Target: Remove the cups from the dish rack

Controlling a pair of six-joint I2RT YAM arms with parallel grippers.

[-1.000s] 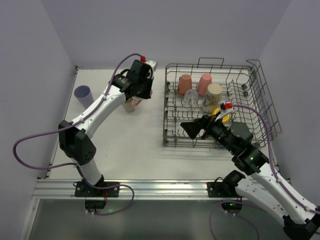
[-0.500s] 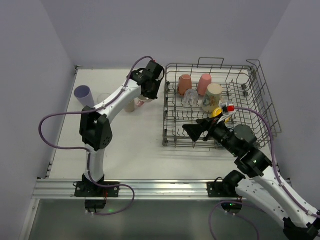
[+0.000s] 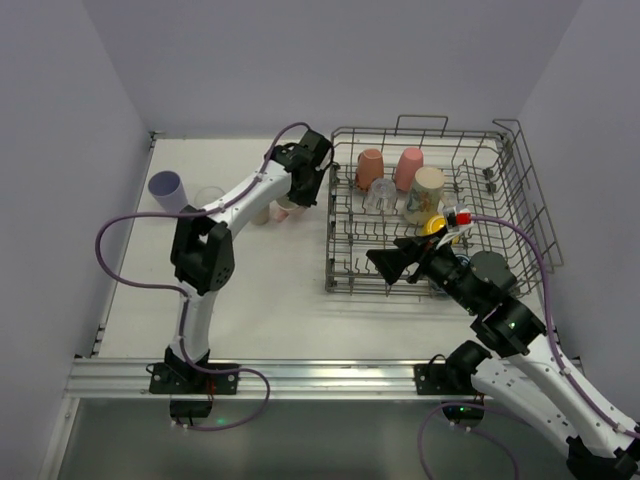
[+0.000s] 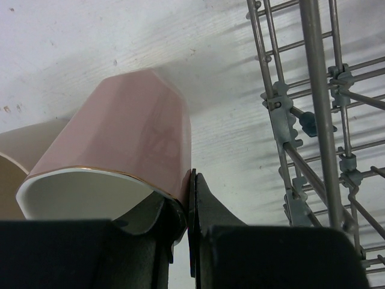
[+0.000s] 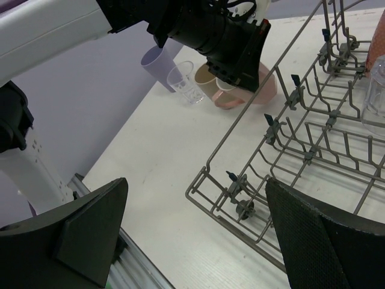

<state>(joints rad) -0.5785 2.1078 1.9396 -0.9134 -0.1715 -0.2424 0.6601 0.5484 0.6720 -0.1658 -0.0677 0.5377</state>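
The grey wire dish rack point(image 3: 500, 215) stands at the right. It holds a salmon cup point(image 3: 370, 167), a pink cup point(image 3: 407, 167), a cream cup point(image 3: 427, 192), a clear glass point(image 3: 379, 196) and a yellow cup point(image 3: 433, 226). My left gripper point(image 3: 300, 190) is shut on the rim of a pink cup point(image 4: 126, 132), held tilted low over the table just left of the rack point(image 4: 313, 120). My right gripper point(image 3: 393, 262) is open and empty above the rack's near-left corner point(image 5: 240, 180).
On the table left of the rack are a beige cup point(image 3: 261, 213), a clear glass point(image 3: 208, 197) and a lavender cup point(image 3: 166, 189). They also show in the right wrist view, behind the left gripper point(image 5: 228, 48). Walls close in on the left and right.
My left gripper has moved down toward the table and turned, with the pink cup in it. My right gripper stayed in place.
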